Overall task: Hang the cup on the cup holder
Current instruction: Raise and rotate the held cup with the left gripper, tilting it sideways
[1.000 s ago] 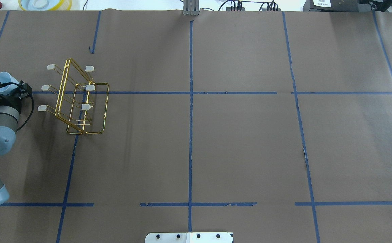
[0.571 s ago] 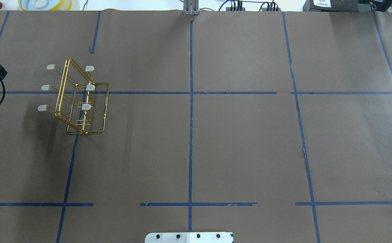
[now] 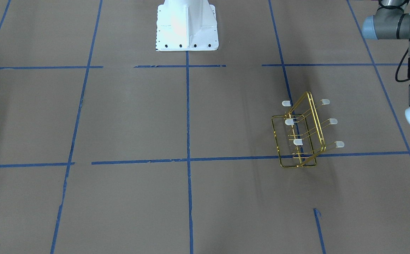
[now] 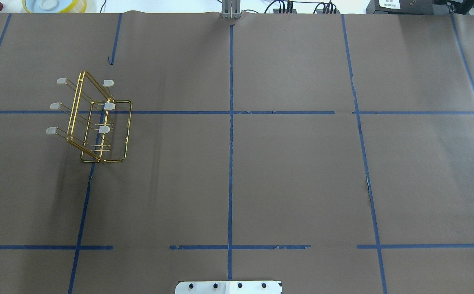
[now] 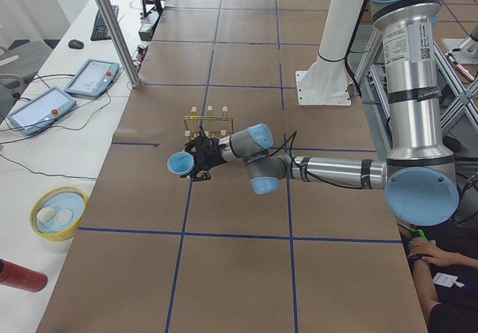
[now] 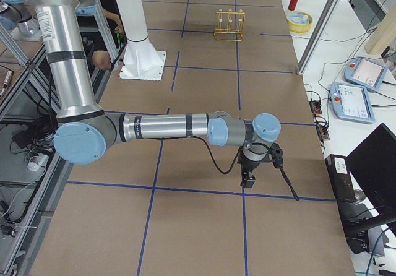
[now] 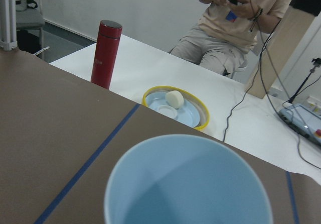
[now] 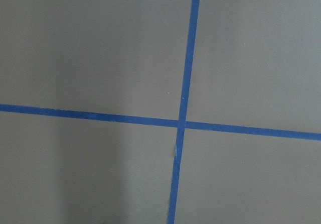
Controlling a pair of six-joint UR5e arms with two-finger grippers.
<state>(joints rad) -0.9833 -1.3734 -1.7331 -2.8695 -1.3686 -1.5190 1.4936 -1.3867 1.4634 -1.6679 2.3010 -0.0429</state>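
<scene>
Closest to me, the left gripper (image 5: pixel 192 160) is clamping the small pale blue plastic tumbler (image 5: pixel 178 164), holding it sideways above the table with its mouth pointing away from the gold wire rack with white-capped prongs (image 5: pixel 208 123) nearby. I'd say it's carrying, not hanging yet, and next it's needing to swing that mouth onto a prong. Way off, the right gripper (image 6: pixel 247 178): empty above the table, can't tell whether it's open or closed.

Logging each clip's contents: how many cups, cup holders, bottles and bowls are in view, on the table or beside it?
cup: 1
cup holder: 1
red bottle: 1
yellow-rimmed bowl: 1
Total: 4
</scene>
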